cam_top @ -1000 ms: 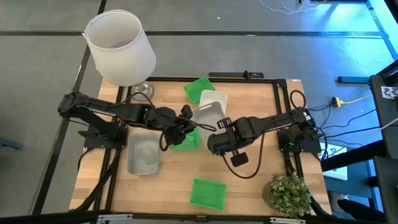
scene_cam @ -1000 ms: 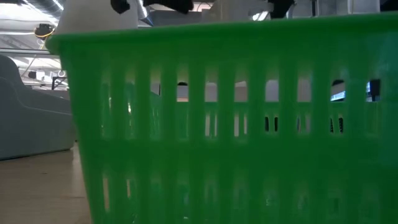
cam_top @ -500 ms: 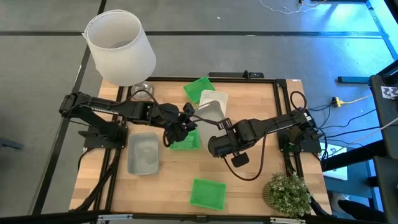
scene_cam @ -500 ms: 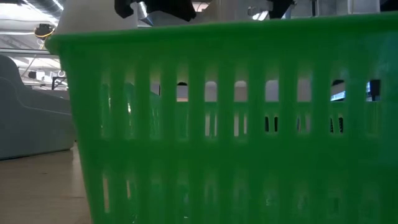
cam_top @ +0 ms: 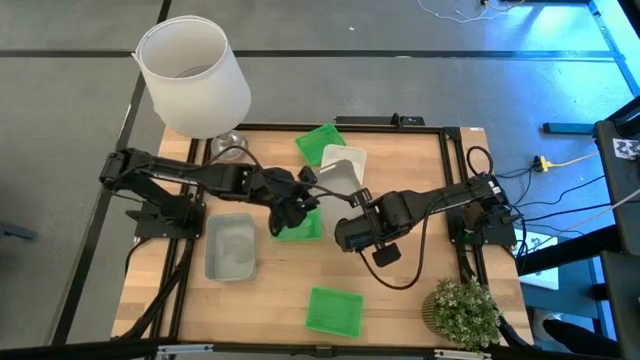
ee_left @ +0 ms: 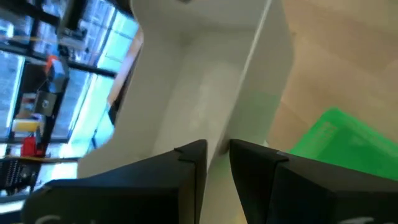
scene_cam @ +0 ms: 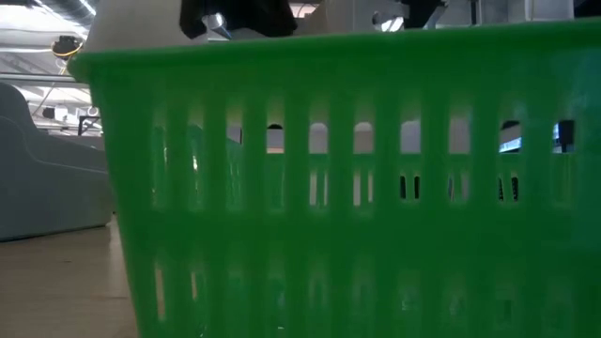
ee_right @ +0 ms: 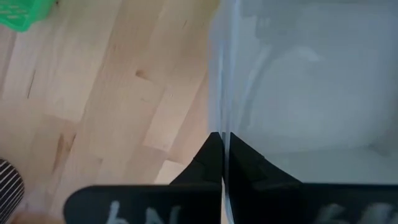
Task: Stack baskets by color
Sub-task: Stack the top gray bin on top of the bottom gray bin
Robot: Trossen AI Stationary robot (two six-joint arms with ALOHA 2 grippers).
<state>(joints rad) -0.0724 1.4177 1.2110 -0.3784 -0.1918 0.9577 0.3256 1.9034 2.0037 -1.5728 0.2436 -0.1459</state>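
Observation:
A white basket (cam_top: 333, 180) hangs tilted over the table's middle, between my two grippers. My left gripper (cam_top: 305, 192) reaches it from the left and my right gripper (cam_top: 350, 204) from the right, the left still part open around one of its walls, the right shut on another. Another white basket (cam_top: 348, 157) lies just beyond it. One green basket (cam_top: 299, 226) sits under my left gripper, one (cam_top: 319, 140) at the far edge and one (cam_top: 333, 310) near the front. The front one (scene_cam: 338, 188) fills the low view. A translucent grey basket (cam_top: 230, 248) rests at the left. My left gripper has a side wall of the white basket (ee_left: 244, 93) between its fingers (ee_left: 186, 165), one finger inside the basket and one outside. It comes in slanting down from the table's left. The basket is tilted and clear of the table. My right gripper pinches a thin wall of the white basket (ee_right: 222, 118) between its shut fingertips (ee_right: 211, 152), from above and pointing steeply down. The basket's inside lies to one side of the fingers, bare wood to the other.
A large white lampshade (cam_top: 193, 75) stands at the far left corner. A potted plant (cam_top: 462, 310) stands at the near right corner. Bare wood (cam_top: 410, 160) shows at the far right and between the grey basket and the front green one.
My left gripper has edged toward the table's right and slightly down, its fingers part open over the white basket's wall. My right gripper has stayed in place.

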